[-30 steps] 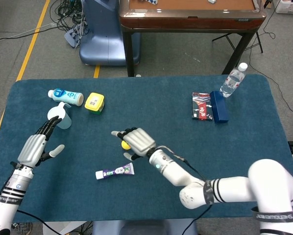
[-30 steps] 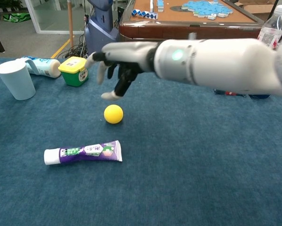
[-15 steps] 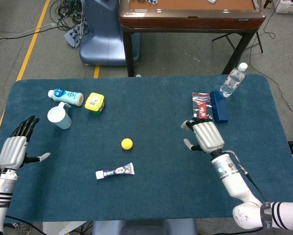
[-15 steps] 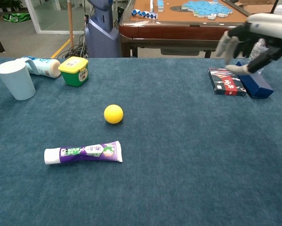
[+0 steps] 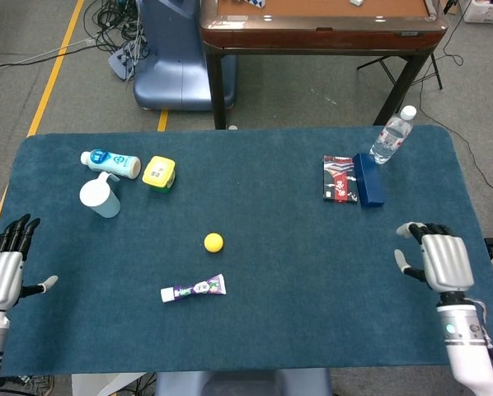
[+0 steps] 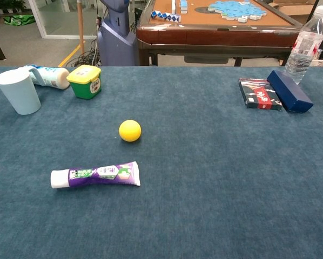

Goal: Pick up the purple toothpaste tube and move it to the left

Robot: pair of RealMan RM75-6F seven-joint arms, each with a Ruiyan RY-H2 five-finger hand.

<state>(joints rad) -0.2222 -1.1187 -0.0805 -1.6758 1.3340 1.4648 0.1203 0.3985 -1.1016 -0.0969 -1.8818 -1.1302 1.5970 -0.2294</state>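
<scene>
1. Near the front middle of the blue tabletop [image 5: 312, 247] lay the purple toothpaste tube [image 5: 194, 289], flat on its side, white cap pointing to the robot's left and the flat crimped end to the right, with a yellow ball [image 5: 213, 242] just behind it and apart from it.
2. At the tabletop's outer edges hung both hands: the left hand [image 5: 1, 276] and the right hand [image 5: 439, 261], each well apart from the tube, the left's fingers spread, the right's partly curled, and holding nothing.
3. Judged from its look, the tube was light and soft-walled, likely to dent under a hard squeeze, and its glossy skin could slip; a hold across the rounder middle of the body, thumb on one long side and fingers on the other, seemed safer than the thin crimp or the small cap.
4. Only the head view showed the 2 hands; the chest view showed neither, but gave the tube's label, cap and low profile on the cloth far more clearly, plus the white cup [image 6: 18, 91], green jar [image 6: 85, 81] and water bottle [image 6: 304, 46] at the back.
</scene>
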